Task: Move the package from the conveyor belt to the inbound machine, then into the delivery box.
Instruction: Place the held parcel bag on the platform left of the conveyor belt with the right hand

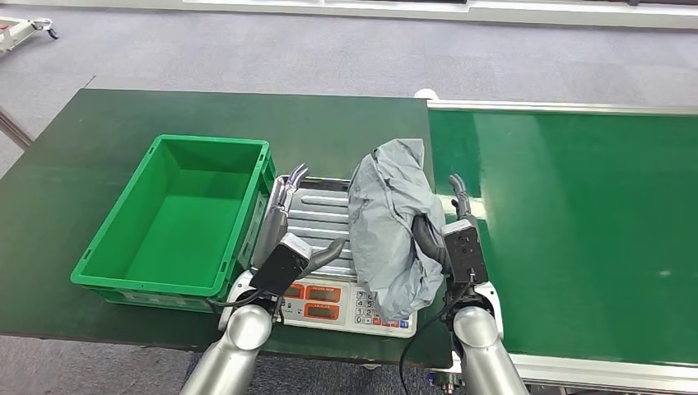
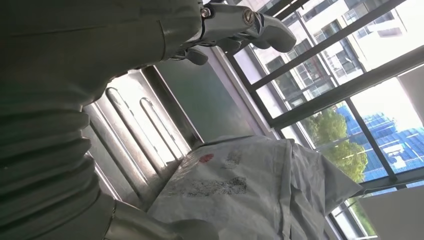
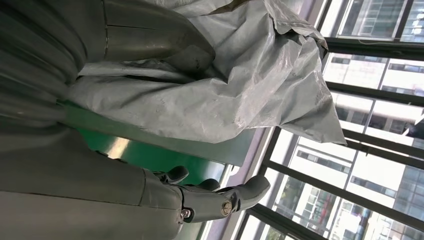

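Nearest up: left hand (image 1: 288, 216) sits open beside the ribbed steel scale (image 1: 317, 216), fingers apart, holding nothing. Further left is the hard green plastic box (image 1: 169, 218) on the bench (image 1: 74, 156). Moving right, the crinkly grey poly package (image 1: 391, 226) stands over the scale, right hand (image 1: 440, 226) pressed against it, thumb dug in. I'd squeeze from both sides, it's floppy. Smooth green belt (image 1: 576, 222) far right.
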{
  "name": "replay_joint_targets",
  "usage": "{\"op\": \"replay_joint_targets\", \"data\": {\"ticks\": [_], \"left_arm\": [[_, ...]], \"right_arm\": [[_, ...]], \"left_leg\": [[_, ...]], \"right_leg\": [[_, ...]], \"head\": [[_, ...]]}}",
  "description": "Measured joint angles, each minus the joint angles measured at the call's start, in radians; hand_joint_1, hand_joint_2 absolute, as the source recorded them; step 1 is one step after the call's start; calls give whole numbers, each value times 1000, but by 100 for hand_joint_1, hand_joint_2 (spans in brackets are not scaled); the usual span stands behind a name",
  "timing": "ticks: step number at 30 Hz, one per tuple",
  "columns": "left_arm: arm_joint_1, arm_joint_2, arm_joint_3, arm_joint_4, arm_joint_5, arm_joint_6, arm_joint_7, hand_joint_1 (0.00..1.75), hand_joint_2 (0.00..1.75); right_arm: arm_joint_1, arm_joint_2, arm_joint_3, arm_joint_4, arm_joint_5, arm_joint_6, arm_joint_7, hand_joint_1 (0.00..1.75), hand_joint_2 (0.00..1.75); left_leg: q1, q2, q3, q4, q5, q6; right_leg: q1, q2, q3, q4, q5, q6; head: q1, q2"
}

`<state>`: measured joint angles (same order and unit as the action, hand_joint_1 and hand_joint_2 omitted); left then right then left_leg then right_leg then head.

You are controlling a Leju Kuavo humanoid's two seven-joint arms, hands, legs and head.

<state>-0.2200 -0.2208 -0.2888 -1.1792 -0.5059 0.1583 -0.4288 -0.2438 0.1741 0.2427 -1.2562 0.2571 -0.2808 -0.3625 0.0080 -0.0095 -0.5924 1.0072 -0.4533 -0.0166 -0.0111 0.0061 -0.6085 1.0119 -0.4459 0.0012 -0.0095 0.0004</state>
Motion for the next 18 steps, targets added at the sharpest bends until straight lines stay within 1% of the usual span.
{"op": "replay_joint_targets", "data": {"ticks": [8,10,13,14,16,18], "left_arm": [[-11,5,-17,18,2,-11,1,0,175],[-11,6,-18,21,27,-69,-3,0,175],[-12,10,-25,33,81,-200,-18,0,175],[-13,12,-30,40,82,-220,-23,0,175],[-16,14,-43,62,56,-217,-37,0,175],[-24,14,-59,95,7,-188,-49,0,175]], "right_arm": [[2,-1,-1,-3,-2,1,0,0,175],[2,-1,-1,-3,-5,8,1,0,175],[2,0,-2,-3,-8,23,3,0,175],[2,0,-3,-3,-9,27,3,0,175],[1,0,-5,-2,-12,34,2,0,175],[0,0,-6,-1,-16,39,-2,0,175]], "left_leg": [[0,1,0,0,0,0],[0,1,0,0,0,0],[0,1,0,0,0,0],[0,1,0,0,0,0],[0,1,0,0,0,0],[0,0,0,0,0,0]], "right_leg": [[0,0,0,0,0,0],[0,0,0,0,0,0],[0,0,0,0,0,0],[0,0,0,0,0,0],[0,0,0,0,0,0],[0,0,0,0,0,0]], "head": [[0,0],[0,0],[0,0],[0,0],[0,0],[0,0]]}}
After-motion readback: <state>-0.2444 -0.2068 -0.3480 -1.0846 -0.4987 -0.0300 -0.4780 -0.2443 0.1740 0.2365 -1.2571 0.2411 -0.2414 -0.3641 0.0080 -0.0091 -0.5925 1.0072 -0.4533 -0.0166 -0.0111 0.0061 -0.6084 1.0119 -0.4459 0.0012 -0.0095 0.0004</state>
